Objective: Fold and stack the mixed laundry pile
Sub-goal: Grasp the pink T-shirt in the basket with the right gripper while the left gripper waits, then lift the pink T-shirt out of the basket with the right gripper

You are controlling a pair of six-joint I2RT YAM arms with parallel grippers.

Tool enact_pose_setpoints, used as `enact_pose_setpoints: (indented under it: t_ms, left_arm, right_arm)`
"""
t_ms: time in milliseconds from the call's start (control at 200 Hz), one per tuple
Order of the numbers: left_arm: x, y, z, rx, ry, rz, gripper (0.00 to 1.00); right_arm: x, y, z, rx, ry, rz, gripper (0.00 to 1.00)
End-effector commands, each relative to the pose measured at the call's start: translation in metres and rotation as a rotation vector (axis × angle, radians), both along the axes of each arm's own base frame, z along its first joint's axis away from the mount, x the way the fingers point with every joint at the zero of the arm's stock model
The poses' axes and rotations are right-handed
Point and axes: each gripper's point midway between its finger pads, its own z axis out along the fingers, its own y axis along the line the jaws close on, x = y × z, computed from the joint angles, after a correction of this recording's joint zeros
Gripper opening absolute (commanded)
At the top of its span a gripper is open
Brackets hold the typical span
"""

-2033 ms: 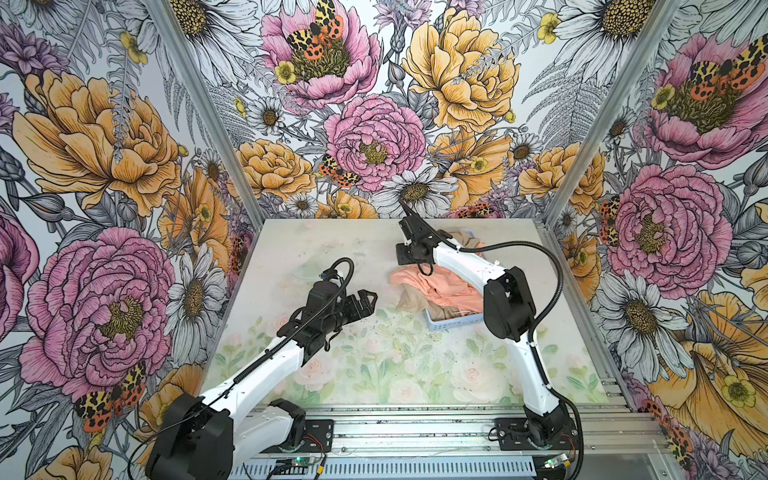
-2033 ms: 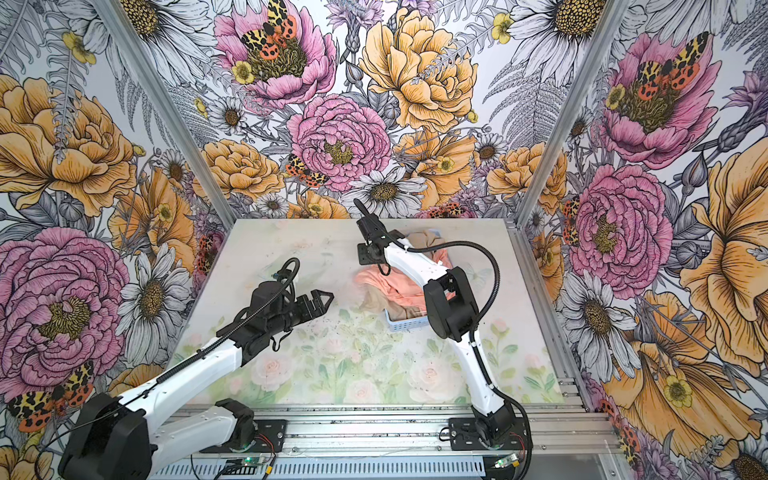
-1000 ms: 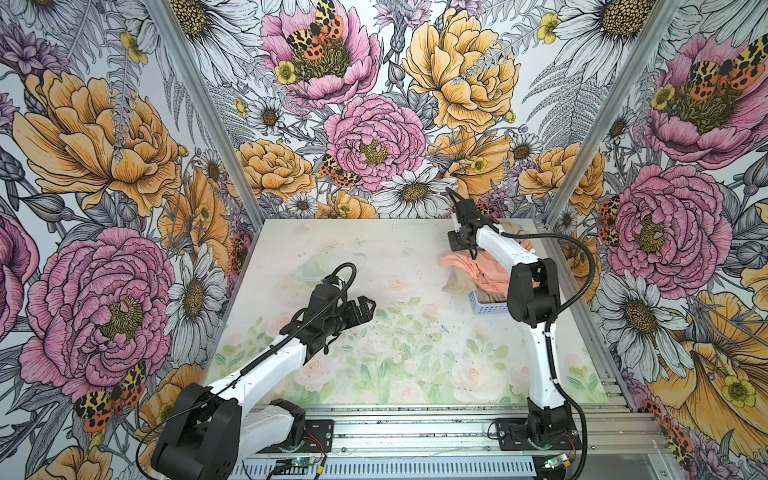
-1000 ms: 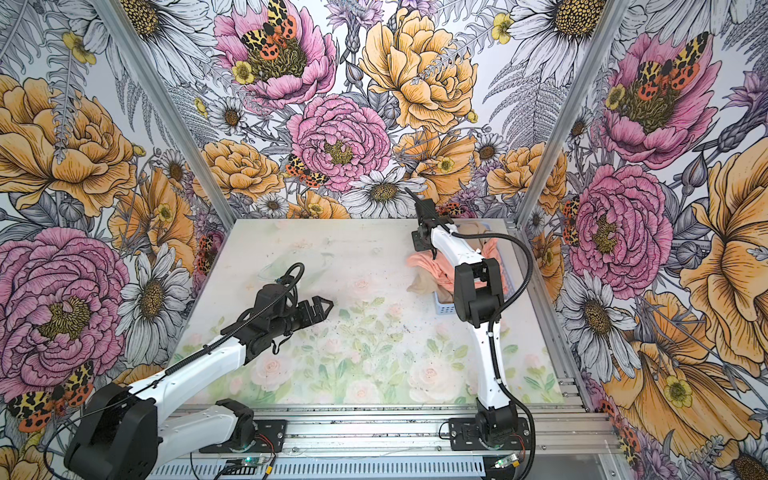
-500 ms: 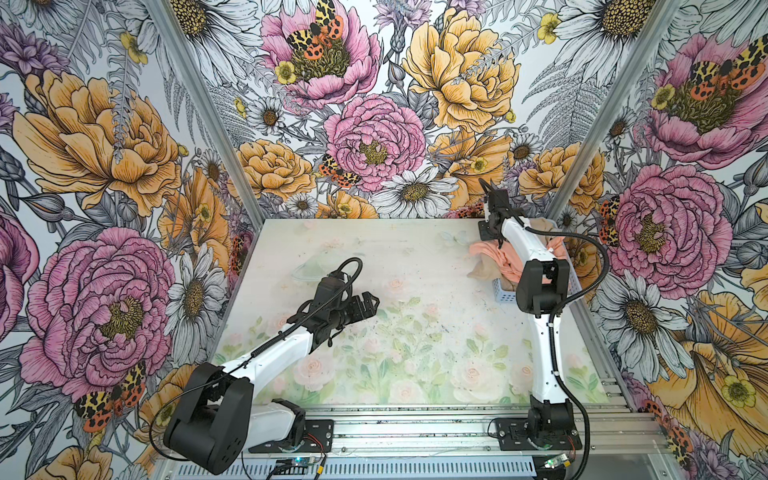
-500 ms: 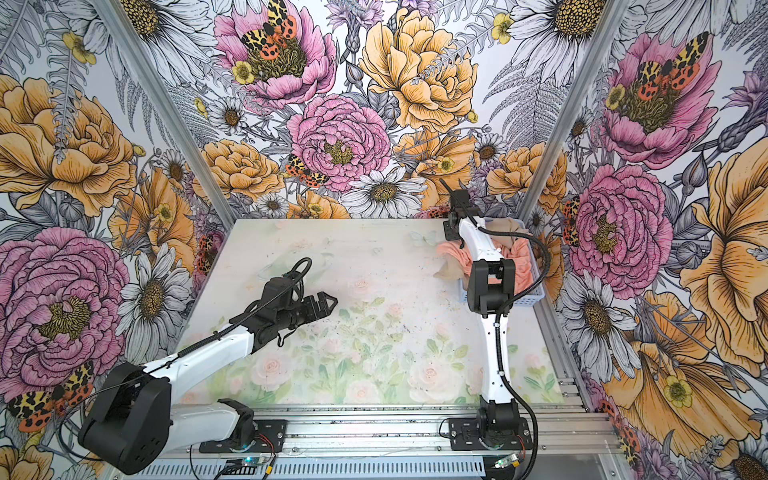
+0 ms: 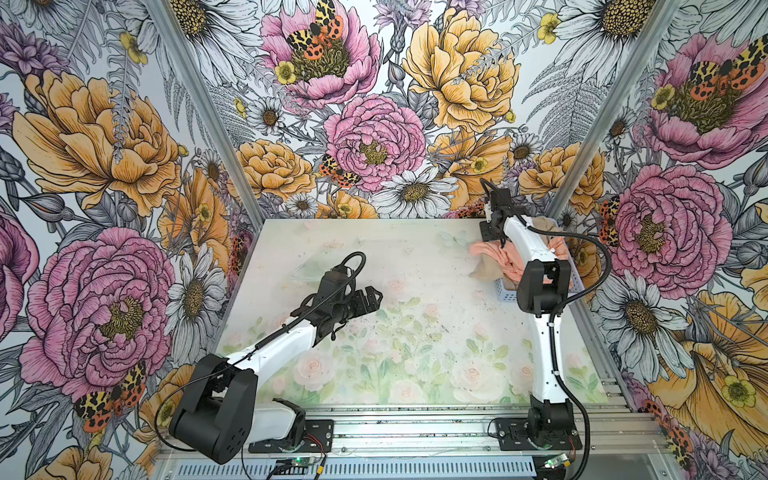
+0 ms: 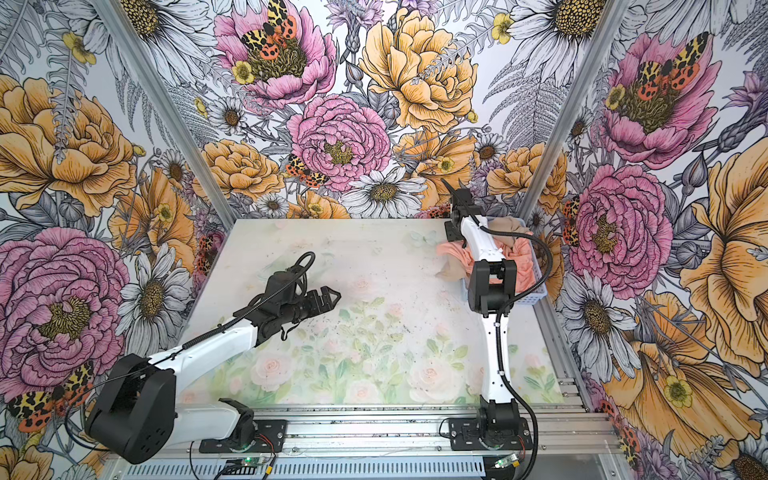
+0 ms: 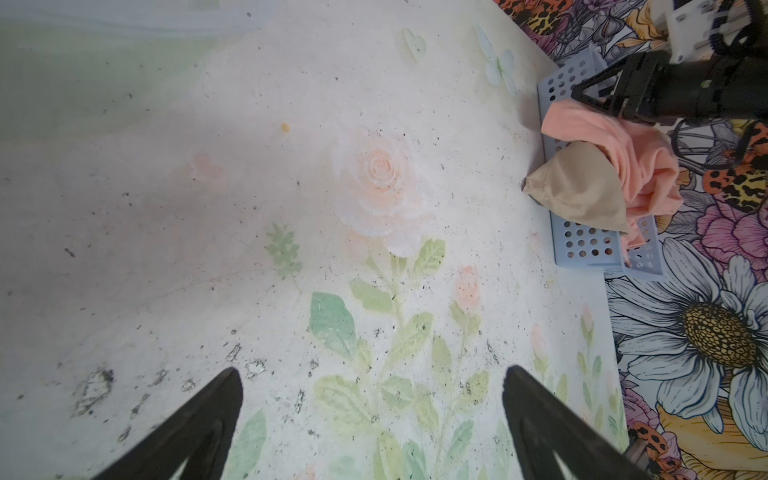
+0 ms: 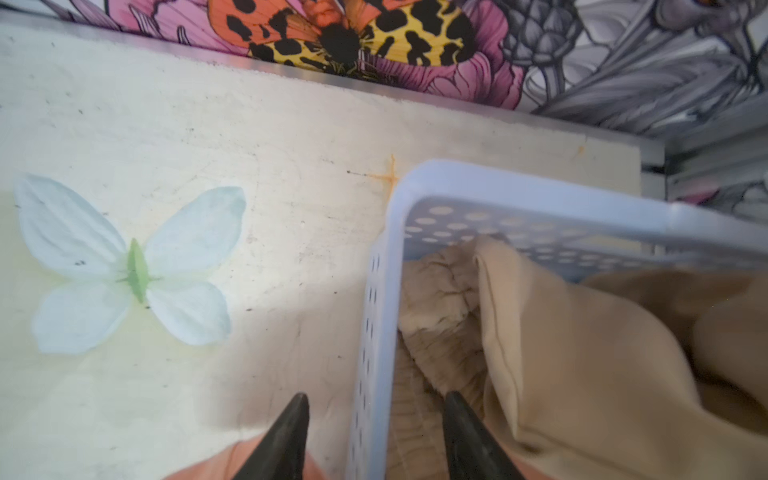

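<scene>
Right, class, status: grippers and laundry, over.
Left gripper open, empty. Right gripper open, astride light blue perforated plastic basket wall. Peach-pink T-shirt, beige shorts crumpled, partly hanging over that wall.

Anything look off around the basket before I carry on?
Yes. The peach T-shirt and a corner of the beige shorts drape over the side wall of the blue basket toward the table instead of lying inside. The right claw stands open astride that same wall, one finger on each side. Nothing looks damaged.
</scene>
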Motion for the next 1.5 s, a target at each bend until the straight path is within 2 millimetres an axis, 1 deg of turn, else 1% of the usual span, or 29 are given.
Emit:
enact_pose_setpoints:
  t_ms: [0, 20, 135, 215, 300, 385, 570, 590, 655, 680, 705, 710, 715, 720, 730, 740, 745, 750, 755, 801, 836, 861, 1071, 1086, 1176, 1386, 1451, 1476, 1491]
  left_arm:
    - [0.008, -0.010, 0.014, -0.001, -0.053, -0.020, 0.99]
    - [0.008, -0.012, 0.014, 0.000, -0.052, -0.023, 0.99]
    - [0.006, -0.018, 0.012, 0.000, -0.052, -0.037, 0.99]
    - [0.005, -0.024, 0.015, -0.002, -0.059, -0.050, 0.99]
    - [0.005, -0.030, 0.017, -0.002, -0.064, -0.066, 0.99]
    - [0.003, -0.034, 0.018, -0.003, -0.067, -0.080, 0.99]
    - [-0.002, -0.039, 0.018, -0.004, -0.067, -0.097, 0.99]
    - [-0.003, -0.039, 0.018, -0.005, -0.067, -0.098, 0.99]
    - [-0.005, -0.039, 0.020, -0.003, -0.071, -0.100, 0.99]
    - [-0.005, -0.038, 0.020, -0.002, -0.071, -0.099, 0.99]
    - [-0.006, -0.037, 0.021, -0.001, -0.073, -0.097, 0.99]
    - [-0.006, -0.037, 0.021, -0.001, -0.073, -0.097, 0.99]
    - [-0.006, -0.037, 0.021, -0.001, -0.073, -0.096, 0.99]
    - [-0.007, -0.037, 0.022, -0.001, -0.074, -0.097, 0.99]
    - [-0.007, -0.037, 0.023, 0.000, -0.076, -0.096, 0.99]
    - [-0.007, -0.037, 0.023, 0.001, -0.078, -0.095, 0.99]
    - [-0.007, -0.036, 0.024, 0.001, -0.078, -0.095, 0.99]
    - [-0.007, -0.037, 0.024, 0.001, -0.079, -0.095, 0.99]
    - [-0.007, -0.036, 0.024, 0.001, -0.080, -0.095, 0.99]
    - [-0.008, -0.034, 0.026, 0.005, -0.084, -0.089, 0.99]
    - [-0.009, -0.033, 0.029, 0.006, -0.090, -0.087, 0.99]
    - [-0.009, -0.032, 0.031, 0.007, -0.096, -0.084, 0.99]
    - [-0.011, -0.026, 0.044, 0.011, -0.127, -0.069, 0.99]
    - [-0.011, -0.025, 0.044, 0.013, -0.126, -0.068, 0.99]
    - [-0.012, -0.021, 0.050, 0.017, -0.138, -0.061, 0.99]
    - [-0.011, -0.001, 0.064, 0.021, -0.166, -0.021, 0.99]
    - [-0.011, 0.007, 0.068, 0.025, -0.176, -0.002, 0.99]
    - [-0.011, 0.010, 0.069, 0.026, -0.177, 0.005, 0.99]
    - [-0.011, 0.012, 0.070, 0.028, -0.180, 0.008, 0.99]
  right_arm:
    - [-0.019, -0.001, 0.097, 0.052, -0.139, -0.034, 0.71]
    - [-0.024, -0.001, 0.105, 0.057, -0.146, -0.041, 0.74]
    - [-0.051, -0.006, 0.123, 0.069, -0.149, -0.073, 0.87]
    - [-0.069, -0.017, 0.121, 0.095, -0.129, -0.124, 0.94]
    - [-0.089, -0.035, 0.107, 0.130, -0.089, -0.194, 0.99]
    - [-0.102, -0.044, 0.089, 0.203, -0.069, -0.238, 1.00]
    - [-0.113, -0.051, 0.037, 0.357, -0.009, -0.286, 0.99]
    - [-0.113, -0.051, 0.032, 0.367, -0.003, -0.288, 0.97]
    - [-0.112, -0.055, 0.022, 0.383, 0.006, -0.310, 0.79]
    - [-0.111, -0.057, 0.022, 0.387, -0.002, -0.317, 0.71]
    - [-0.110, -0.059, 0.023, 0.388, -0.008, -0.321, 0.67]
    - [-0.110, -0.059, 0.023, 0.388, -0.010, -0.323, 0.64]
    - [-0.110, -0.060, 0.025, 0.388, -0.015, -0.326, 0.58]
    - [-0.110, -0.060, 0.025, 0.388, -0.015, -0.326, 0.58]
    - [-0.109, -0.061, 0.026, 0.387, -0.020, -0.329, 0.53]
    - [-0.109, -0.061, 0.027, 0.388, -0.023, -0.331, 0.45]
    - [-0.109, -0.061, 0.028, 0.388, -0.027, -0.332, 0.43]
    - [-0.109, -0.062, 0.030, 0.388, -0.034, -0.333, 0.36]
    - [-0.109, -0.062, 0.030, 0.388, -0.034, -0.333, 0.36]
    - [-0.107, -0.063, 0.044, 0.394, -0.068, -0.336, 0.15]
    - [-0.107, -0.064, 0.056, 0.396, -0.095, -0.335, 0.03]
    - [-0.106, -0.064, 0.062, 0.398, -0.109, -0.333, 0.00]
    - [-0.116, -0.059, 0.144, 0.454, -0.274, -0.306, 0.00]
    - [-0.119, -0.057, 0.156, 0.461, -0.296, -0.298, 0.00]
    - [-0.127, -0.049, 0.196, 0.496, -0.374, -0.265, 0.00]
    - [-0.160, -0.012, 0.314, 0.573, -0.601, -0.098, 0.00]
    - [-0.175, 0.007, 0.357, 0.595, -0.679, -0.016, 0.00]
    - [-0.179, 0.013, 0.366, 0.603, -0.695, 0.008, 0.00]
    - [-0.184, 0.019, 0.379, 0.610, -0.717, 0.034, 0.00]
